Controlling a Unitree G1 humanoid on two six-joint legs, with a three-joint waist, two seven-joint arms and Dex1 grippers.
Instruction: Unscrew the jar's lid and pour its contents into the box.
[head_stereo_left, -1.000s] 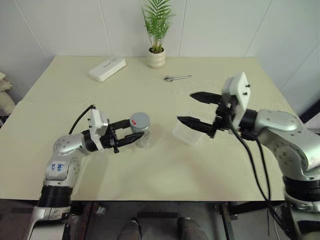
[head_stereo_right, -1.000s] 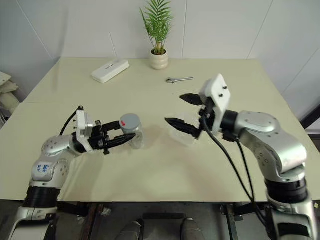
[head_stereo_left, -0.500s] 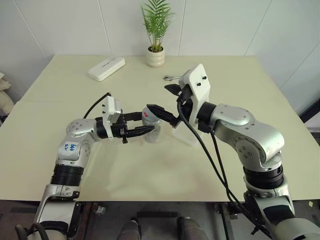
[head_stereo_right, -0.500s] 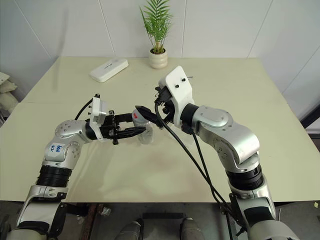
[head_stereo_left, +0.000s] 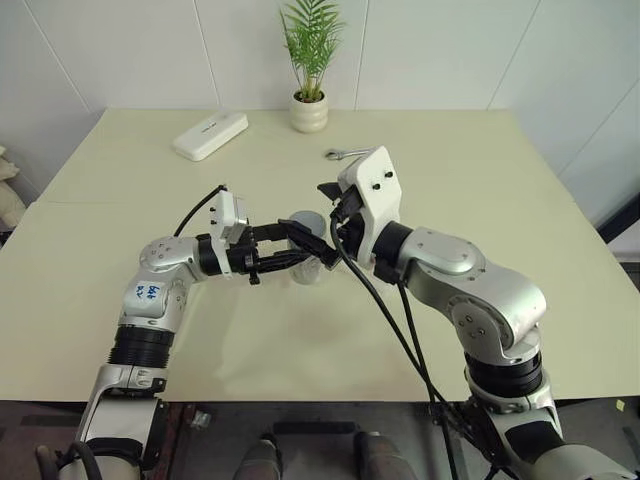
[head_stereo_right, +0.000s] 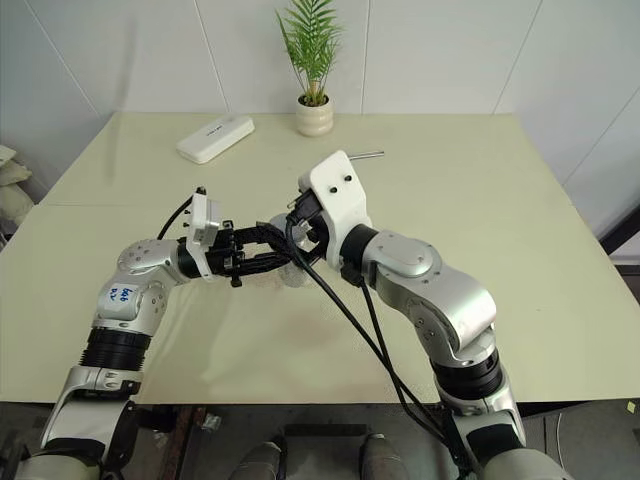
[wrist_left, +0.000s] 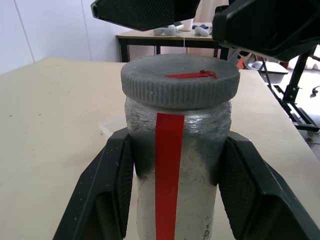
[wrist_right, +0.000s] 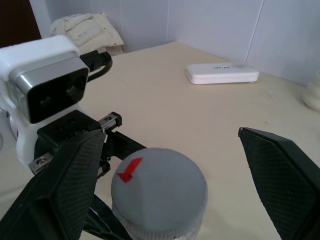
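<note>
While the jar (wrist_left: 177, 165) sits near the middle of the table (head_stereo_left: 520, 200), its grey lid (wrist_left: 180, 80) is on tight, with a small red mark on top. A red stripe runs down the jar's side. The glass looks cloudy, so I cannot tell what is inside it. The clear box is hard to make out; a pale rim just behind the jar in the left wrist view may be it.

The left gripper (wrist_left: 175, 175) reaches in from the side, held level and pointing to the right. Its two black fingers (wrist_left: 107, 185) pinch the jar's body just under the lid, one on each side.

The right gripper (wrist_right: 170, 165) comes from the other side and bends over the jar. Its two black fingers (wrist_right: 60, 185) are spread wide, one on each side of the lid and a little above it. They are not touching the lid.

Far back on the table stand a plant pot (head_stereo_left: 308, 112), a flat white device (head_stereo_left: 210, 135) and a small metal tool (head_stereo_left: 340, 153).
</note>
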